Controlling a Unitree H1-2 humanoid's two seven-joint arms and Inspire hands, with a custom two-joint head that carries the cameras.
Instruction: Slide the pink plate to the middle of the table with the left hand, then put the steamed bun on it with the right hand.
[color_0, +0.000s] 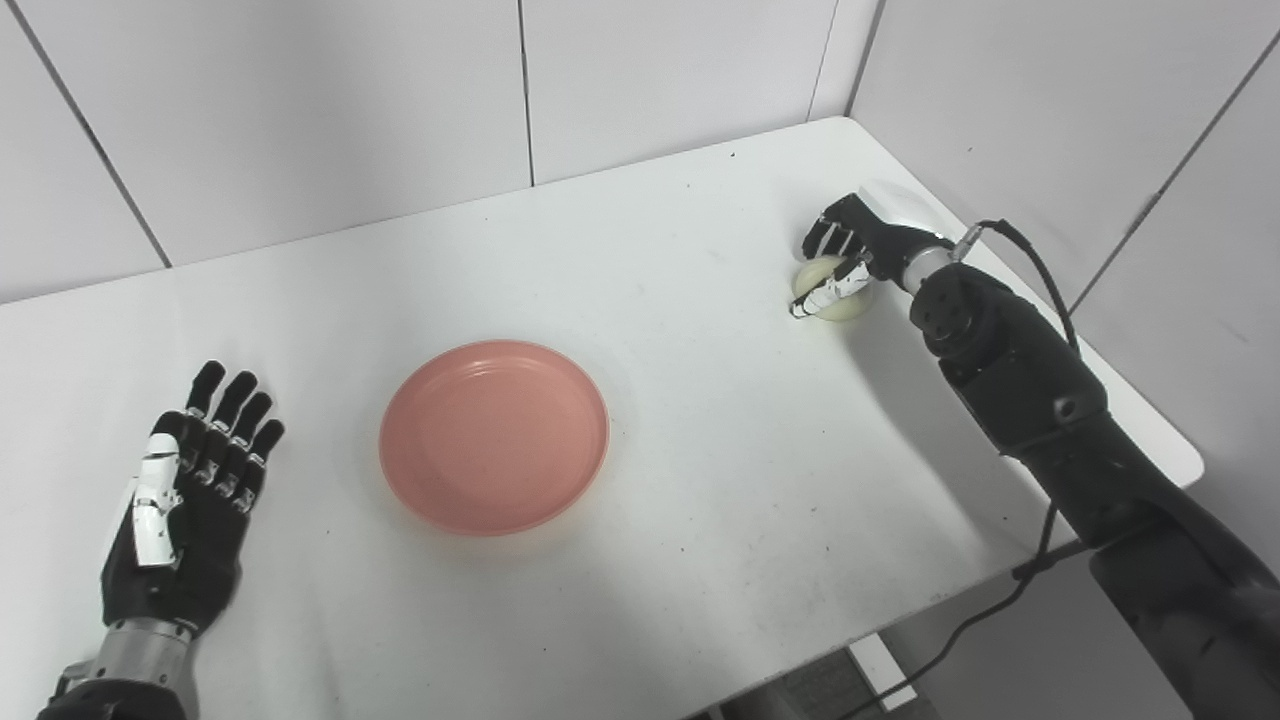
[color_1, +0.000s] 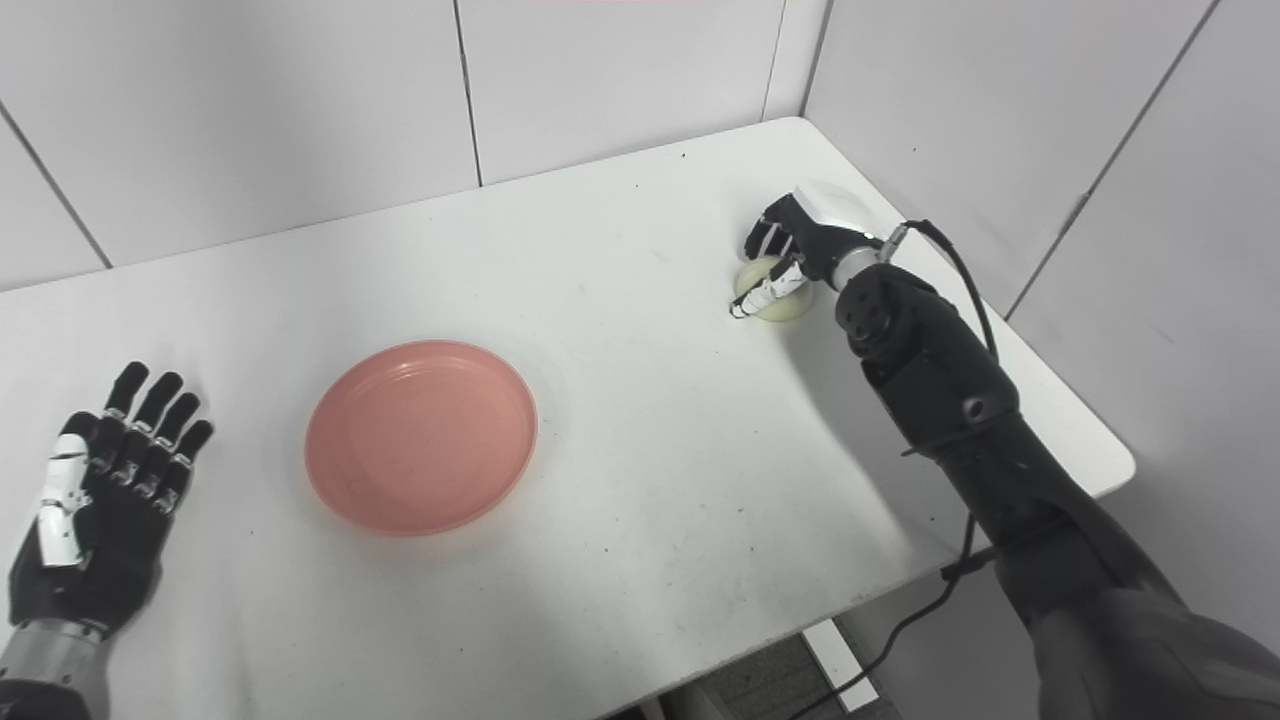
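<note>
The right hand curls around the bun at the bench's far right; it should firm the wrap before lifting towards the plate, mid-bench; the left hand rests open, empty.

Pink plate smooth matt plastic; table white, smooth, speckled.

Round pink plastic plate sits on white rectangular table, near middle. My left hand lies flat, left of plate, apart from it. Pale round steamed bun far right, near table edge; my right hand on it.
</note>
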